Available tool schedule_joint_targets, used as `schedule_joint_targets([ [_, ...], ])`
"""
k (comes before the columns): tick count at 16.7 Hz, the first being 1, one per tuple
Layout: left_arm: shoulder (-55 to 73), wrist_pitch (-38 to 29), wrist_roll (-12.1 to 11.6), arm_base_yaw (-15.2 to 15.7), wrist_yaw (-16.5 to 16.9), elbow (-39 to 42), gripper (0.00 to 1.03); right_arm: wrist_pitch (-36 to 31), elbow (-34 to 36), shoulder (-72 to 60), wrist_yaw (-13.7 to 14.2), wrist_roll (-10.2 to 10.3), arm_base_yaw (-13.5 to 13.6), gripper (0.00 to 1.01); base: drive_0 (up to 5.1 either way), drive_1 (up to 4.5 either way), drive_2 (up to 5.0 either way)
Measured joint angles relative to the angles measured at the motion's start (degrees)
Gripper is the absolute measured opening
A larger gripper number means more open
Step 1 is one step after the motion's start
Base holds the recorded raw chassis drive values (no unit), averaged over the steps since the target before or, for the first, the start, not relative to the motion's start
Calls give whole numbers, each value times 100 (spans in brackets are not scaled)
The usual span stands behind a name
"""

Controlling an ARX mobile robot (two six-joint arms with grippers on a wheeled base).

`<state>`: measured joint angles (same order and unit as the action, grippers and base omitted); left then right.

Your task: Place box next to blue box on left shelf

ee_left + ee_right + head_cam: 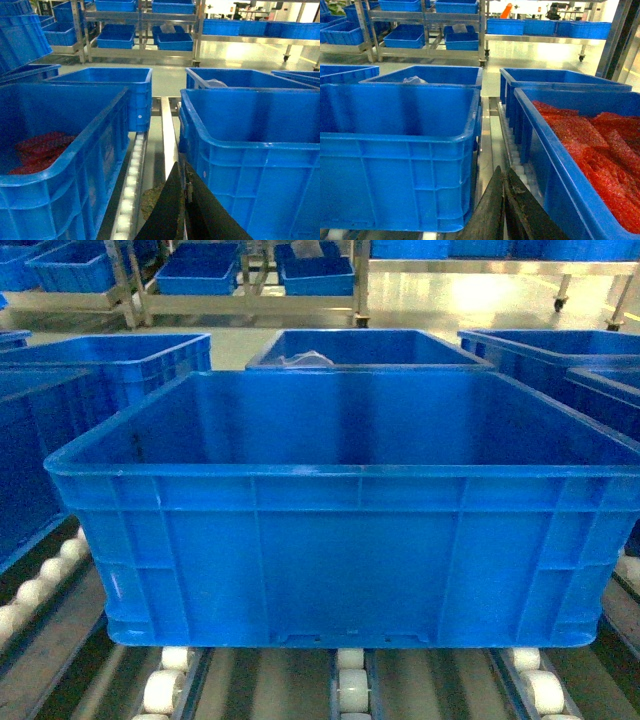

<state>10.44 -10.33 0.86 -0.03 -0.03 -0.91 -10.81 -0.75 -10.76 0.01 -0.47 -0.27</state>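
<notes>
The box [340, 510] sits on the left shelf [350, 685], its base across the white rollers; it looks empty as far as its inside shows. Behind it another crate [365, 348] holds something pale. In the left wrist view a neighbouring crate [60, 160] holds red material [40, 150]; in the right wrist view another crate [580, 155] is filled with red bags [600, 150]. No writing is legible. The left gripper [184, 200] and right gripper [504, 210] each show dark fingers pressed together, holding nothing.

Both grippers, left gripper [184, 200] and right gripper [504, 210], show dark, tapering, wedge-shaped fingers (matte black).
</notes>
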Motion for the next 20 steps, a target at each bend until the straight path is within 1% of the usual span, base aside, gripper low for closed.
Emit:
schedule_joint_targets([
  [1,-138,170,0,0,2,0,1,98,0,101,0,0,0,2,0,0,0],
  [2,-745,1054,-2,0,20,-2,1,831,-2,551,-2,2,0,2,0,0,0],
  [3,-977,944,-4,0,13,-4,1,1080,-2,1040,-4,2,0,2,0,0,0],
  [4,-981,1088,-13,0,35,-2,1,1099,-4,1051,-4,4,17,2,0,0,0],
  [7,-981,1064,-13,0,0,-2,1,1108,-2,1047,-7,2,26,2,0,0,0],
  [8,-981,1067,-11,0,0,-2,8,1108,-2,1047,-7,2,26,7,0,0,0],
  [12,-981,1067,-13,0,0,-2,59,1108,-2,1047,-7,2,26,59,0,0,0],
  [13,-981,1067,-11,0,0,-2,73,1108,-2,1047,-7,2,26,73,0,0,0],
  [14,-981,1067,-11,0,0,-2,84,1108,-2,1047,-7,2,26,84,0,0,0],
  [16,-981,1067,-13,0,0,-2,93,1108,-2,1047,-7,2,26,95,0,0,0],
  [17,-981,1067,-22,0,0,-2,100,1108,-2,1047,-7,4,26,100,0,0,0],
  [18,-981,1067,-24,0,0,-2,97,1108,-2,1047,-7,2,26,97,0,0,0],
  [20,-981,1067,-24,0,2,-2,98,1108,-2,1047,-7,2,26,98,0,0,0],
])
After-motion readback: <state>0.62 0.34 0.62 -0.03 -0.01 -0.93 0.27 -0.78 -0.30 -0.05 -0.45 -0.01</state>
